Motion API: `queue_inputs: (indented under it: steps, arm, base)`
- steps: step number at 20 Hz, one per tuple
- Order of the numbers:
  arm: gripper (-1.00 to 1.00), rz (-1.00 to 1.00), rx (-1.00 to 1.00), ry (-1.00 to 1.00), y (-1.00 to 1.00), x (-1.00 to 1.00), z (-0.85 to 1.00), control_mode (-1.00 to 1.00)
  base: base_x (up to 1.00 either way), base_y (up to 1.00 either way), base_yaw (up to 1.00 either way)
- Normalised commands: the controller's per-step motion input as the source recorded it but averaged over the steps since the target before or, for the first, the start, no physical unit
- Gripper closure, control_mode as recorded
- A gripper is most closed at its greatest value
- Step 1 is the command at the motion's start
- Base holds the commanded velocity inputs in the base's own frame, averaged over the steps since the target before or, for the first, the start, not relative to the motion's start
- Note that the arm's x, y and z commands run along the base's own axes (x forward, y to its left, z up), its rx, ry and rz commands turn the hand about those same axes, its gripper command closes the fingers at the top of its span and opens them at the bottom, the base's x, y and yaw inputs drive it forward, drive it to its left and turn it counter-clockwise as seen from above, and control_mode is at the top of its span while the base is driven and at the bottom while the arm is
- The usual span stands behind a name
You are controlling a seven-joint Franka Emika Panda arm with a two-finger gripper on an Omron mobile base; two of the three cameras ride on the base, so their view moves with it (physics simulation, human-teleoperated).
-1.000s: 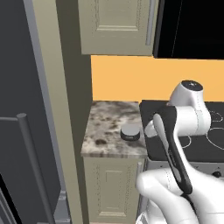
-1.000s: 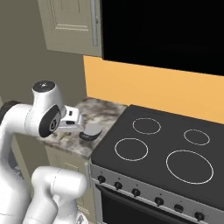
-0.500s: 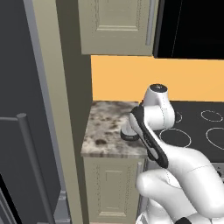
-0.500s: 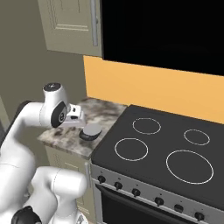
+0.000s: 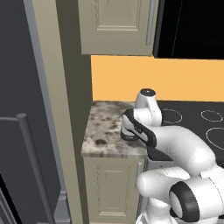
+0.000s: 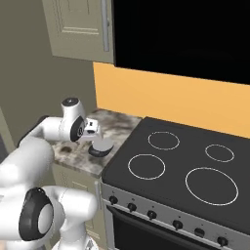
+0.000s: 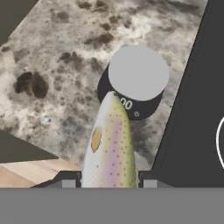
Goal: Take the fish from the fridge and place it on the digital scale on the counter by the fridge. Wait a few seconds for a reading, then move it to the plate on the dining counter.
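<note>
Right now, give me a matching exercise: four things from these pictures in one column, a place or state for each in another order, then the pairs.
Things:
1. fish
2. scale
3. stove
4. gripper

Places or states:
A. sits on the granite counter, top bare
B. right of the counter, with white burner rings
C. shut on the fish
D. held, nose at the scale's near edge

Pairs: 1-D, 2-A, 3-B, 4-C
</note>
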Motion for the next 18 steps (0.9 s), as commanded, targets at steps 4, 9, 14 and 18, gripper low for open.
queue_inputs:
  steps: [4, 9, 14, 18]
  arm:
    - [1.00, 0.00, 0.00, 0.00, 0.00, 0.75, -0.27, -1.00]
    - [1.00, 0.00, 0.00, 0.08, 0.00, 0.42, -0.26, -1.00]
    - [1.00, 0.00, -0.01, 0.11, -0.02, 0.26, -0.05, -1.00]
    - [1.00, 0.00, 0.00, 0.02, -0.07, 0.15, -0.04, -1.00]
  base:
    - [0.00, 0.00, 0.00]
    - [0.00, 0.00, 0.00]
    - [0.00, 0.00, 0.00]
    - [0.00, 0.00, 0.00]
